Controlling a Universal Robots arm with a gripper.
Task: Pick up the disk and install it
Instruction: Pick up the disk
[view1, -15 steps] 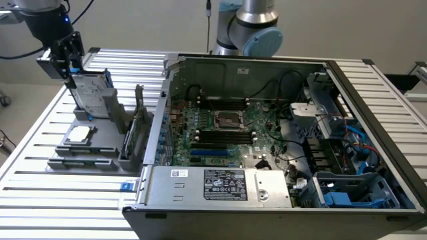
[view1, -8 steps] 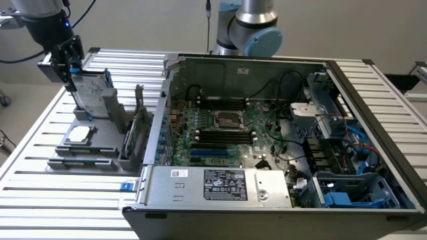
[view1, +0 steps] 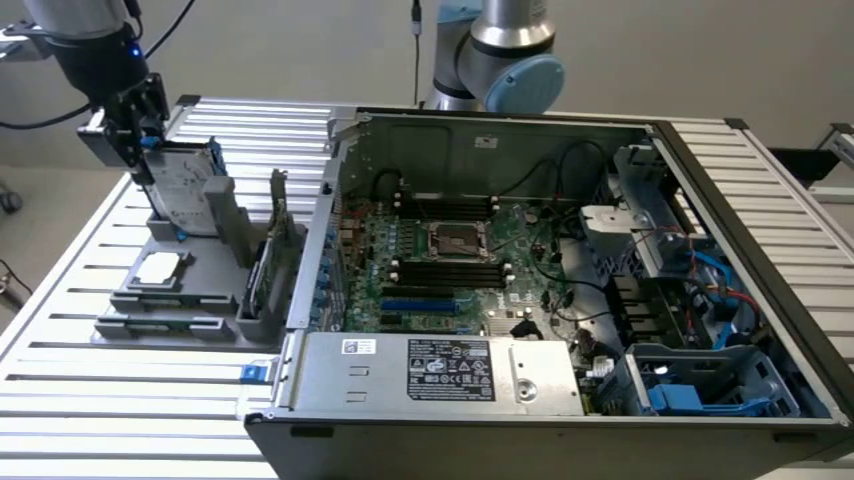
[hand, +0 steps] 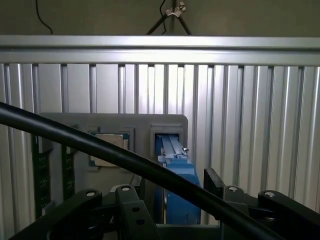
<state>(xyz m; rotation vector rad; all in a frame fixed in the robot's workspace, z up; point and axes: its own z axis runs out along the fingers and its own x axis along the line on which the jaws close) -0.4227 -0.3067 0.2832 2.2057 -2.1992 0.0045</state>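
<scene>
At the exterior view's left, spread fingers (hand: 214, 182) astride the upright disk (view1: 182, 190) in its grey holder (view1: 171, 325).

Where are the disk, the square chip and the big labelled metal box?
disk (view1: 180, 190): exterior view, its silver face.
square chip (view1: 158, 268): exterior view, top centre.
metal box (view1: 454, 368): exterior view, its dark label.

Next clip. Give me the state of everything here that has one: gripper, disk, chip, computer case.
gripper: open, straddling the disk's top edge.
disk: standing on edge in the grey stand, not yet lifted.
chip: lying flat in its tray, untouched.
computer case: side open, motherboard exposed.
</scene>
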